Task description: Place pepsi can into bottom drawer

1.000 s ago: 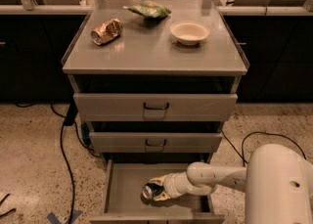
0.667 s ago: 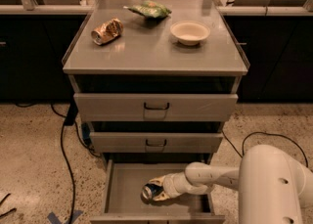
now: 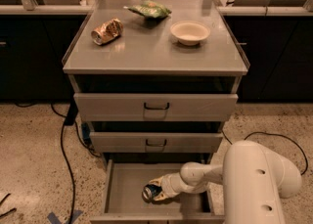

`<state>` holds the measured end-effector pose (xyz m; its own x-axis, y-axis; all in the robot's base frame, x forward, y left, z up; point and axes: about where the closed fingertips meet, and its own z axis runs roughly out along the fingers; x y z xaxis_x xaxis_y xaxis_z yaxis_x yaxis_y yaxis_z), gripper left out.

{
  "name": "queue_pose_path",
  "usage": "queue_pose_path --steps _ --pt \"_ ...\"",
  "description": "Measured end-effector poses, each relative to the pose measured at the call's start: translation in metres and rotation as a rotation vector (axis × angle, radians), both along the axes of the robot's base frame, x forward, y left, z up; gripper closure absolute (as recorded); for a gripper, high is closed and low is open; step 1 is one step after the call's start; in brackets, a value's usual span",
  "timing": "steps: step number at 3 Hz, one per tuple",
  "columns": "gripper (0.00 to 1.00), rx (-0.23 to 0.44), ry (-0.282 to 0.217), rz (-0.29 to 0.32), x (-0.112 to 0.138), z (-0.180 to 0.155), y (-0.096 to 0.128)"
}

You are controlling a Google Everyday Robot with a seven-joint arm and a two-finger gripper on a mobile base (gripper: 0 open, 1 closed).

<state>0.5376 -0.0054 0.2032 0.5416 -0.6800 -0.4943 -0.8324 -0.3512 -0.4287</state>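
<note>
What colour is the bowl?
Cream bowl, camera view; the gripper is in the bottom drawer, at the pepsi can.

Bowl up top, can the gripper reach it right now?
Probably not directly: the gripper is down in the bottom drawer by the pepsi can, and must back out to reach the bowl.

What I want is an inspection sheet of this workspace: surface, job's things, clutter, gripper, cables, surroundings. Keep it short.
Surface: grey cabinet top, holding three loose things.
Job's things: pepsi can lies on its side inside the bottom drawer, which is pulled open.
Clutter: dented gold can, green bag and bowl, all on the cabinet top and apart from each other.
Gripper: gripper is reached down into the bottom drawer, right at the pepsi can.
Cables: black cable runs over the floor left of the cabinet; second cable on the right.
Surroundings: speckled floor, dark counters behind, blue tape on the floor.
</note>
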Motion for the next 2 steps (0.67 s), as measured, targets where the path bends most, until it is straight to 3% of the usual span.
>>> queue_pose_path --steps 2 --pt "1.00 -0.024 0.018 -0.024 0.0022 -0.0200 -0.0056"
